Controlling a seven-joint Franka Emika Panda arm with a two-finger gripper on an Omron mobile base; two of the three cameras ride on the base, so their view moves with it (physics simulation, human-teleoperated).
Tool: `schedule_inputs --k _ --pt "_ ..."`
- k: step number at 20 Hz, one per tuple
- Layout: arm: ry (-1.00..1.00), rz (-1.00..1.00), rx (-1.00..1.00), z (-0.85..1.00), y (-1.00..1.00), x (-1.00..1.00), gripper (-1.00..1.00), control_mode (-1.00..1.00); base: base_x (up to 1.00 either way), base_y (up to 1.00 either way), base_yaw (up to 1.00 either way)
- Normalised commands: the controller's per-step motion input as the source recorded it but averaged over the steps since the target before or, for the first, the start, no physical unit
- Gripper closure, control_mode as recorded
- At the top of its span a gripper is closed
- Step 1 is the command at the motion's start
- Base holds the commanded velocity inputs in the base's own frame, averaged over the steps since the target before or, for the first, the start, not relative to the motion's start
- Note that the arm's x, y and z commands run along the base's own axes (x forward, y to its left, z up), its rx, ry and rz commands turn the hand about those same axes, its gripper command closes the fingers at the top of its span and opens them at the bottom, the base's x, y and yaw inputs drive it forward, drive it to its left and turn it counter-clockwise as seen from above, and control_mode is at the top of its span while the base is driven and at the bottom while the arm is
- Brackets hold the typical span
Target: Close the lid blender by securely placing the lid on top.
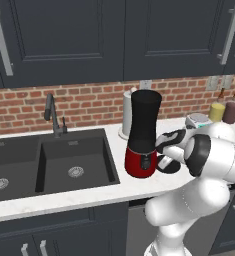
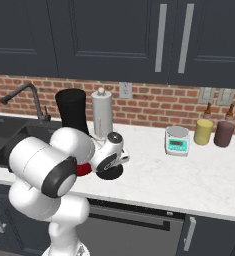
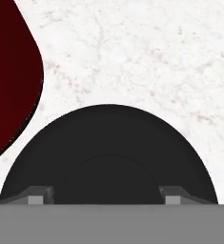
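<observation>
Jaws (image 3: 101,196) right down over lid (image 3: 108,147), tips spread wide to either side of it, not pinching it as far as I can tell. Lid flat on white counter (image 3: 142,57), just right of blender (image 1: 143,135), near front edge. Blender jar open on top. Further back: paper towel roll (image 2: 102,114), kitchen scale (image 2: 177,140), two bottles (image 2: 214,131) by brick wall. Sink (image 1: 44,162) far left.
</observation>
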Motion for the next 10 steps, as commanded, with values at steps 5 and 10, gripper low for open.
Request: schedule_inputs --k 5,10 --pt "-0.04 0.08 0.0 -0.01 0.0 0.01 1.0 -1.0 0.0 0.0 0.0" --pt "0.0 0.01 0.03 0.28 0.0 -0.04 1.0 -1.0 0.0 0.0 0.0"
